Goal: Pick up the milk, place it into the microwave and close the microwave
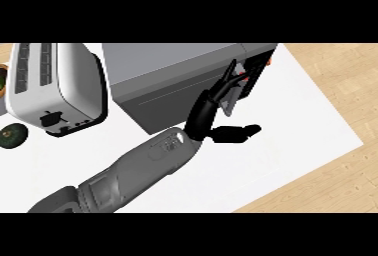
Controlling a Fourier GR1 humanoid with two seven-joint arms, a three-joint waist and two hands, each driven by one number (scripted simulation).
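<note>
The grey microwave (173, 75) stands at the back of the white counter (295, 130), its front turned to the right. Its dark door (238, 82) stands only a little ajar against the front. My left hand (207, 112) comes in on a long grey forearm from the lower left. Its fingers (220, 92) are stretched straight and lie against the door's outer edge, and the thumb (240, 132) sticks out to the right. The hand holds nothing. No milk shows anywhere; the microwave's inside is hidden. My right hand is out of the picture.
A white toaster (52, 85) stands left of the microwave. A dark green round fruit (12, 136) lies at the left edge, and part of another item (4, 75) shows above it. Wooden floor (347, 80) lies beyond the counter's right and lower-right edges.
</note>
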